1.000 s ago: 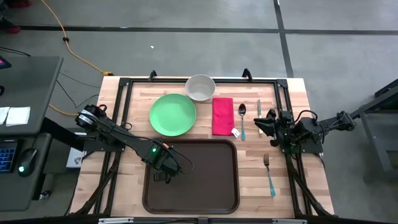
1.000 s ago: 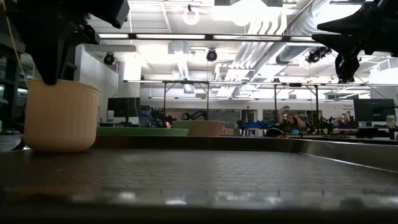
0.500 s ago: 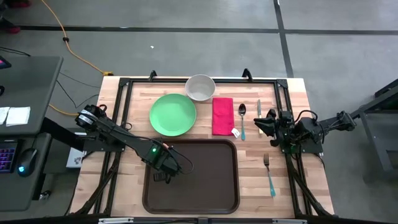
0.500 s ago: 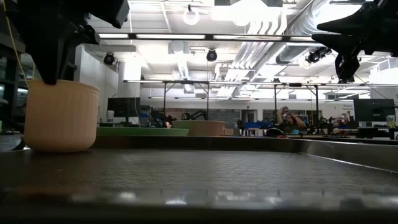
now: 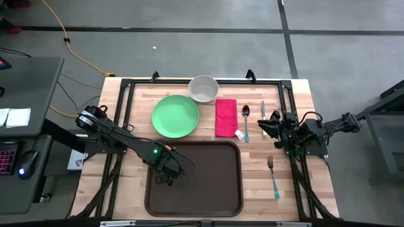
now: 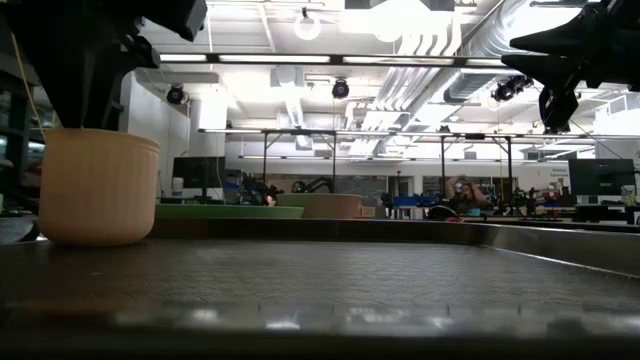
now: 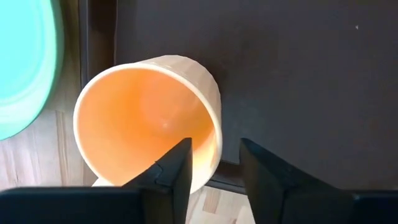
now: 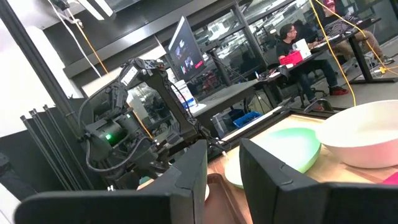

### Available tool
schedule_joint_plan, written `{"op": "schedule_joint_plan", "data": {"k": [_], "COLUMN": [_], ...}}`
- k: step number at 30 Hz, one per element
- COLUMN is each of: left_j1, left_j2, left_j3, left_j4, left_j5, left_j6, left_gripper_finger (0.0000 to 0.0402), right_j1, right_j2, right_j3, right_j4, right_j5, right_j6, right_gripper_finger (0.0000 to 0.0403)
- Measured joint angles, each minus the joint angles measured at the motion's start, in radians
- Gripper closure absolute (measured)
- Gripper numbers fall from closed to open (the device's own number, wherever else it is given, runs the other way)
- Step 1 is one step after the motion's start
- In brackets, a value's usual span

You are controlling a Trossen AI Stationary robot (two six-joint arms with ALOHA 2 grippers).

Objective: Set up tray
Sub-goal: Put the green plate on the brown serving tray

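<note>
The dark brown tray [image 5: 208, 189] lies on the near middle of the table. A peach cup [image 6: 97, 187] stands upright on its base in the tray's far-left corner, and my left arm hides it in the high view. My left gripper [image 5: 165, 173] is open above the cup [image 7: 146, 124], pointing down. One finger is over the cup's mouth and the other is outside its wall. My right gripper [image 5: 264, 126] waits open in the air over the table's right side, beside the knife [image 5: 262, 108]. My left gripper [image 7: 216, 148] straddles the cup's wall [image 7: 211, 165] from above, with one finger [image 7: 177, 168] inside the rim and the other finger [image 7: 261, 171] outside over the tray. I cannot tell whether either finger touches the wall. The cup stands upright on the tray.
Beyond the tray's far edge lie a green plate [image 5: 175, 116], a white bowl [image 5: 203, 88], a red napkin [image 5: 226, 117] and a spoon [image 5: 246, 120]. A fork [image 5: 273, 176] lies right of the tray. A black metal frame [image 5: 126, 94] runs around the tabletop.
In the low view, the left gripper's finger has stayed at about the cup's rim height. The cup has stayed where it was on the tray.
</note>
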Motion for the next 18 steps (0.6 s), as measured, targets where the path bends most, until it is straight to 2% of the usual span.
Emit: {"op": "schedule_joint_plan", "data": {"k": [3,8,18], "left_j1": [0.000,0.000,0.000], "left_j2": [-0.012,-0.011,-0.011], "left_j3": [0.005,0.094,0.298], "left_j4": [-0.005,-0.086,-0.295], "left_j5": [0.000,-0.020,-0.146], "left_j6": [0.000,0.006,0.008], "left_gripper_finger": [0.0229,0.0228,0.0224], "right_j1": [0.000,0.000,0.000], "right_j2": [0.000,0.000,0.000], "right_j3": [0.000,0.000,0.000], "right_j4": [0.000,-0.004,-0.008], "right_j5": [0.000,0.000,0.000], "right_j6": [0.000,0.000,0.000], "right_gripper_finger": [0.0329,0.0329,0.0329]}}
